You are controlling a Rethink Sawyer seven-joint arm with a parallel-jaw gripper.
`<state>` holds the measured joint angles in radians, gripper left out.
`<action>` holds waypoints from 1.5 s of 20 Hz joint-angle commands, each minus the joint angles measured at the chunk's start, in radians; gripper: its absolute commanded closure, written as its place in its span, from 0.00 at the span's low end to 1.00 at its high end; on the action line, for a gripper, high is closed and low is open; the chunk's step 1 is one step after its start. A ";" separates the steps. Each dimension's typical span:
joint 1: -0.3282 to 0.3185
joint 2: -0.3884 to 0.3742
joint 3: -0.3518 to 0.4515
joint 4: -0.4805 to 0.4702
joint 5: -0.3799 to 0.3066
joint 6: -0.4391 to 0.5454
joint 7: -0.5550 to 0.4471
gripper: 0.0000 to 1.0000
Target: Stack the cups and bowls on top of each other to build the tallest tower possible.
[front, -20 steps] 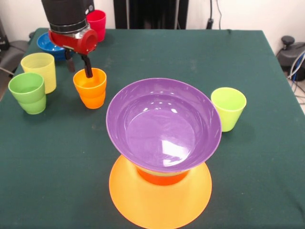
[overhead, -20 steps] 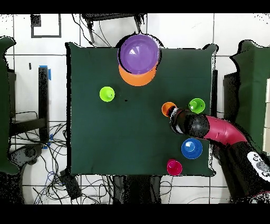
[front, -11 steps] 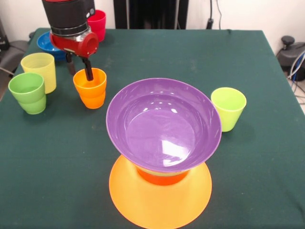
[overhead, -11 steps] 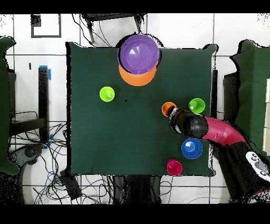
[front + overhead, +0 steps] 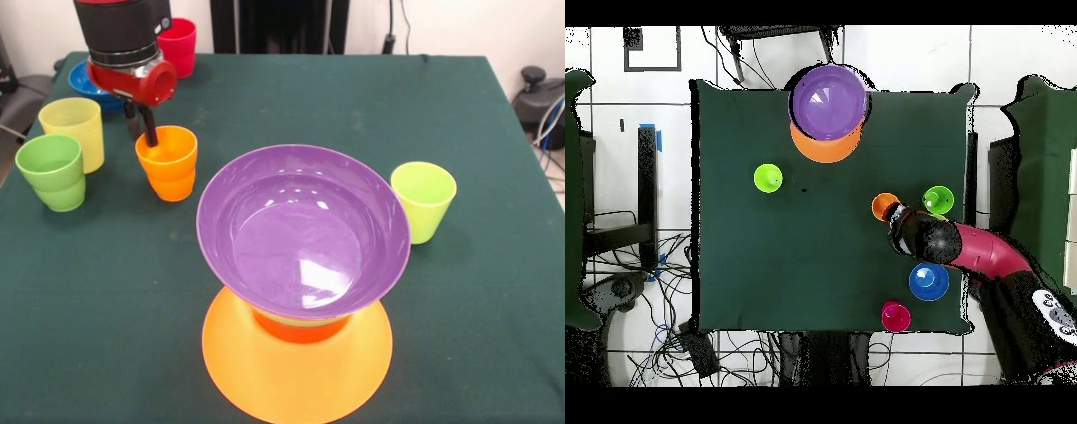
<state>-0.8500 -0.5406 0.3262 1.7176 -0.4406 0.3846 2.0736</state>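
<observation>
The tower stands near the front: a wide orange bowl upside down as its base, a red-orange bowl on it and a purple bowl upright on top. An orange cup stands upright at the left. My gripper reaches down at its far-left rim, one finger inside and one outside, still partly open. Loose cups stand about: lime green at the right, green and pale yellow at the left, red at the back. In the overhead view the arm hides the gripper beside the orange cup.
A blue bowl sits behind the arm, close to the red cup and the table's far-left corner. The green and pale yellow cups stand a hand's width left of the orange cup. The dark green tablecloth covers the table.
The finger inside the orange cup has moved left to the rim, narrowing the gap to the outer finger. The wrist shifted slightly left. The cup stays in place.
</observation>
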 commanded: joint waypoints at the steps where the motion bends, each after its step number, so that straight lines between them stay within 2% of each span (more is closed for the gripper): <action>1: 0.050 0.055 0.000 0.027 -0.011 -0.044 0.058 1.00; 14: 0.035 0.025 0.018 0.050 0.023 0.006 0.054 1.00; 20: 0.018 -0.069 0.063 0.094 0.077 0.072 0.025 1.00; 23: 0.018 -0.120 0.078 0.093 0.117 0.140 0.002 1.00; 30: 0.030 -0.181 0.083 0.090 0.169 0.215 -0.021 1.00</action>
<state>-0.8553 -0.6658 0.3349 1.7783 -0.3251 0.4420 2.0736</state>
